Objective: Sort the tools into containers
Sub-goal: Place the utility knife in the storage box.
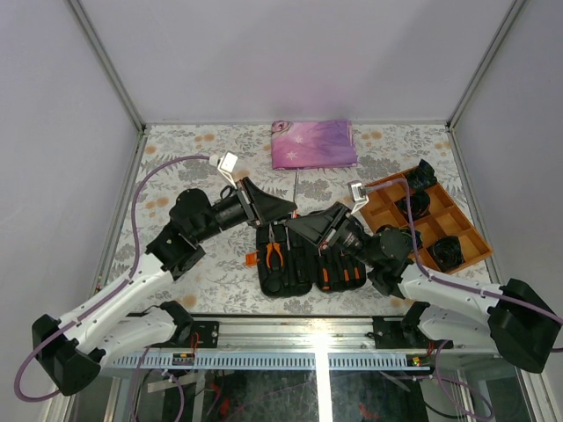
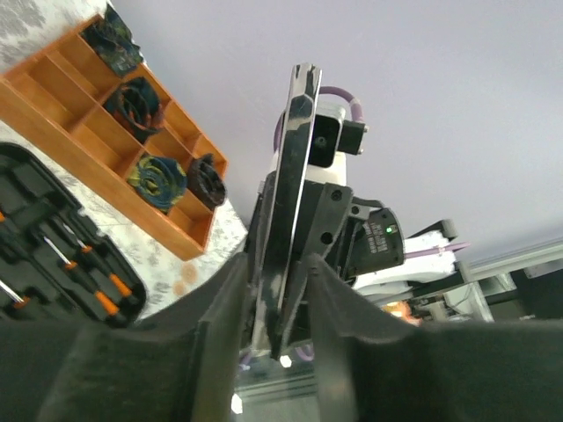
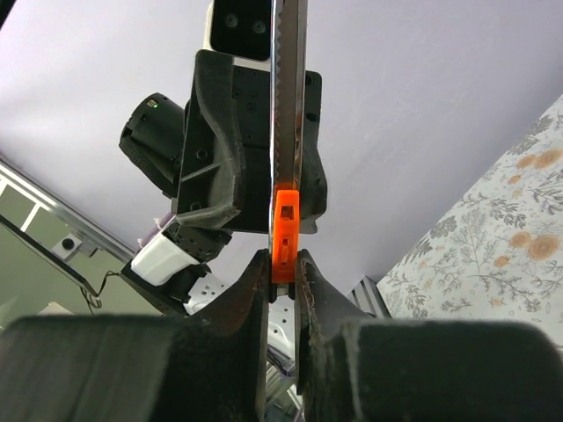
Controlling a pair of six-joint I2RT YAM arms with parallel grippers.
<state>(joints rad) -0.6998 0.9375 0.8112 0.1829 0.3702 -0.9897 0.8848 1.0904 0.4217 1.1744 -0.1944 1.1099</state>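
Note:
The black tool case [image 1: 290, 274] lies open at the table's middle, with orange-and-black pliers [image 1: 274, 253] and screwdrivers [image 1: 339, 273] in its slots. Its lid [image 1: 296, 188] lies flat. My left gripper [image 1: 283, 210] is opening around a long metal tool from the left. My right gripper [image 1: 299, 223] is shut on the tool's orange part [image 3: 286, 230] from the right. In the left wrist view my gripper [image 2: 277, 277] straddles the tool, with screwdrivers [image 2: 88, 274] at the lower left. In the right wrist view my gripper [image 3: 281, 266] pinches the tool's orange part. No hammer shows.
A brown wooden divided tray [image 1: 456, 216] with black coiled bundles stands at the right and also shows in the left wrist view [image 2: 88, 158]. A folded pink-purple cloth [image 1: 313, 143] lies at the back. The floral tabletop [image 1: 176, 176] is walled on three sides.

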